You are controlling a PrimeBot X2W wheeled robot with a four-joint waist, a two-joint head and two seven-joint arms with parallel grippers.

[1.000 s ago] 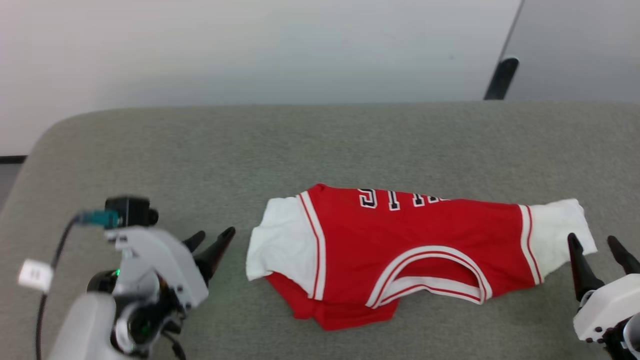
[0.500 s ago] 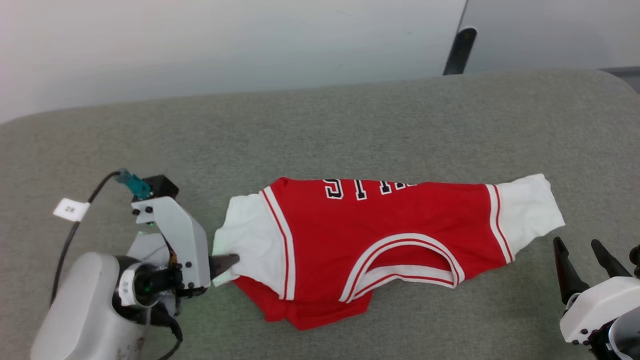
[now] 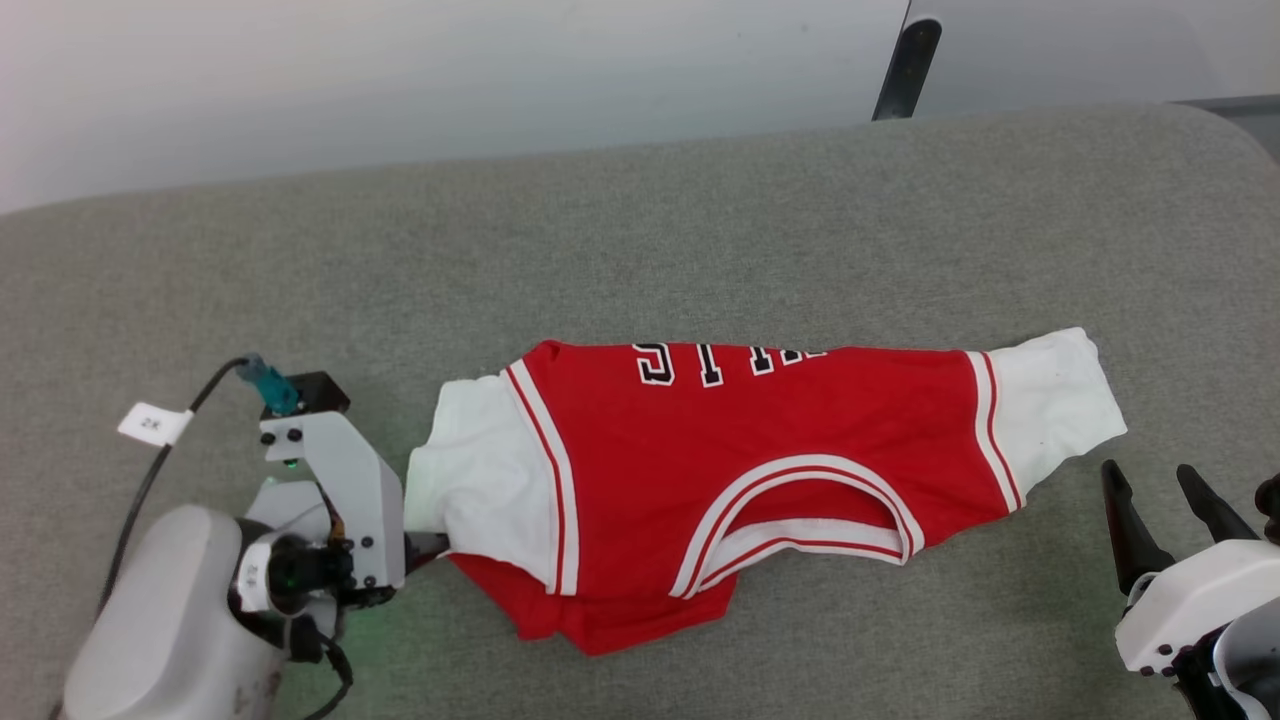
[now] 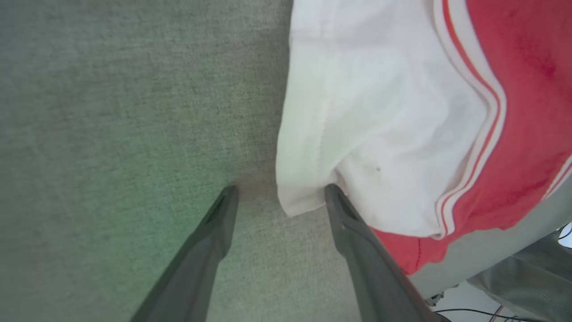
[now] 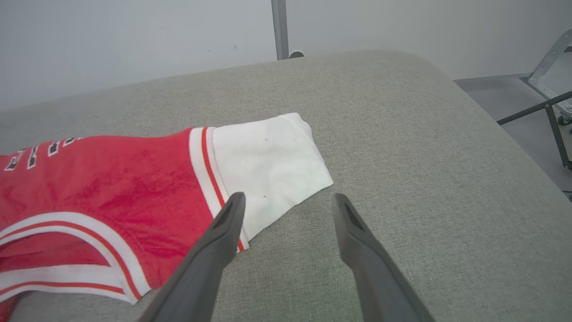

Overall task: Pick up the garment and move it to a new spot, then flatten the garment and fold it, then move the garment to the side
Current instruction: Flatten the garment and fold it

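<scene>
Left wrist view clarifies: left pincer [image 4: 280,188] spread, maybe touching garment [image 4: 380,112].

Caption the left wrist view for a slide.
Open left gripper straddling a white sleeve corner of the garment on grey upholstery, one fingertip at the hem.

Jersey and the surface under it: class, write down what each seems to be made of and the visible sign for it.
Jersey: soft, thin fabric, probably a synthetic knit, mostly matte; it wrinkles and lies limp, with stitched striped trim. Surface: grey woven upholstery cloth, matte; a fine weave shows in the left wrist view, and its rounded edges suggest padding beneath.
</scene>
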